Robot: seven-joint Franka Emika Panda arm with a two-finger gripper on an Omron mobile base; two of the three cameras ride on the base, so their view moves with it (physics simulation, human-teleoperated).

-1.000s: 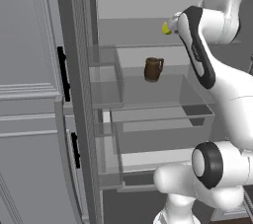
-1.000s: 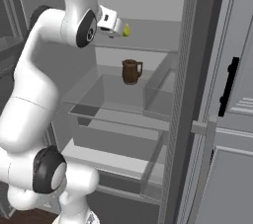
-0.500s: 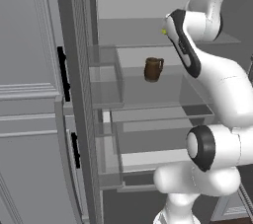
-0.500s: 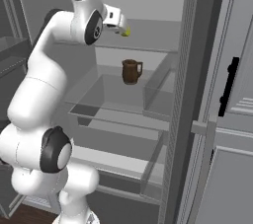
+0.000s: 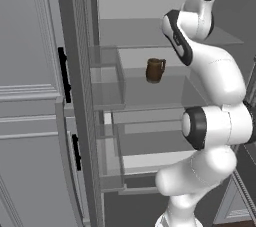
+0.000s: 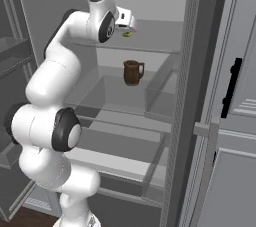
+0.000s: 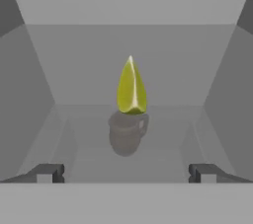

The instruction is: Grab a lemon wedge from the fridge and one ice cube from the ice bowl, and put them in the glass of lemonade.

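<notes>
Left base view: fridge (image 5: pixel 85 96) open, shelves at frame centre; brown mug (image 5: pixel 155 70) on middle shelf, arm (image 5: pixel 210 116) at right, reaching toward upper shelf.

Right base view: gripper (image 6: pixel 129 25) at upper centre, just beside yellow wedge (image 6: pixel 127 34) on upper shelf; mug below it.

Hand view: wedge (image 7: pixel 131 89) upright at frame centre, ahead of fingertips (image 7: pixel 49 172); jaws spread wide, released, holding nothing.

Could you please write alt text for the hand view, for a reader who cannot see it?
A yellow-green lemon wedge stands point-up on a translucent shelf inside the grey fridge, centred ahead of the open gripper. A brown mug shows blurred through the shelf, below the wedge.
</notes>
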